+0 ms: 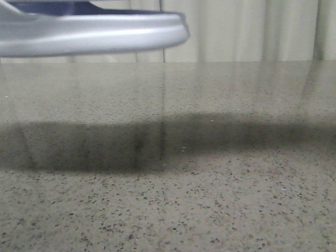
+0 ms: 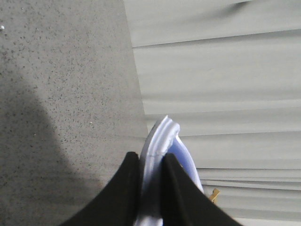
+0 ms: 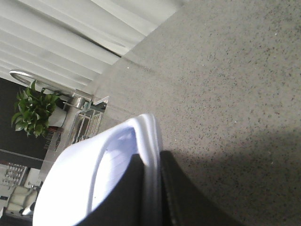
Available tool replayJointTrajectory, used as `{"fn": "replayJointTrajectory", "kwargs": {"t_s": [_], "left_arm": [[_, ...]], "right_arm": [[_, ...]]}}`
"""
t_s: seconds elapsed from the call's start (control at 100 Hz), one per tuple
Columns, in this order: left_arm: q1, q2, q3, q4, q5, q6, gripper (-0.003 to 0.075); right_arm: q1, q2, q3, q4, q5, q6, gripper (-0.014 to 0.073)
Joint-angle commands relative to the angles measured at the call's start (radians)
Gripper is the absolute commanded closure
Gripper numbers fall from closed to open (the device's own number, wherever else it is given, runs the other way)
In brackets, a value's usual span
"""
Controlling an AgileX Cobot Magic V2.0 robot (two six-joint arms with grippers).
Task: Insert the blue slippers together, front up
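One pale blue slipper (image 1: 94, 34) hangs in the air at the top left of the front view, its thick sole edge toward the camera; neither gripper shows there. In the left wrist view my left gripper (image 2: 150, 162) is shut on the rim of a blue slipper (image 2: 162, 134), black fingers (image 2: 129, 179) pinching its sole from both sides. The right wrist view shows my right gripper (image 3: 151, 157) shut on the sole edge of a blue slipper (image 3: 108, 165), whose visible surface is smooth and pale. Both slippers are held clear above the table.
A speckled grey stone table (image 1: 210, 199) fills the scene, with a broad shadow across its middle. A pale pleated curtain (image 1: 252, 26) hangs behind it. A potted plant (image 3: 33, 108) and a wire rack (image 3: 87, 125) stand beyond the table's edge.
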Motion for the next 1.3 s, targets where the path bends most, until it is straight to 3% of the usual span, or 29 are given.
{"fn": "replayJointTrajectory", "kwargs": {"t_s": [0.0, 0.33, 0.81, 1.29], "left_arm": [[-0.006, 0.005, -0.034, -0.072, 0.007, -0.009, 0.0704], [-0.006, 0.005, -0.034, -0.092, -0.02, 0.014, 0.0704], [-0.006, 0.005, -0.034, -0.092, -0.097, 0.053, 0.0704], [-0.006, 0.005, -0.034, -0.09, -0.149, 0.07, 0.0704]], "right_arm": [[0.005, -0.004, -0.034, 0.066, 0.044, -0.03, 0.0685], [0.029, 0.023, -0.034, 0.074, 0.026, -0.03, 0.0685], [0.353, 0.069, -0.034, 0.174, -0.276, -0.121, 0.0685], [0.374, 0.07, -0.034, 0.195, -0.284, -0.121, 0.0685]]}}
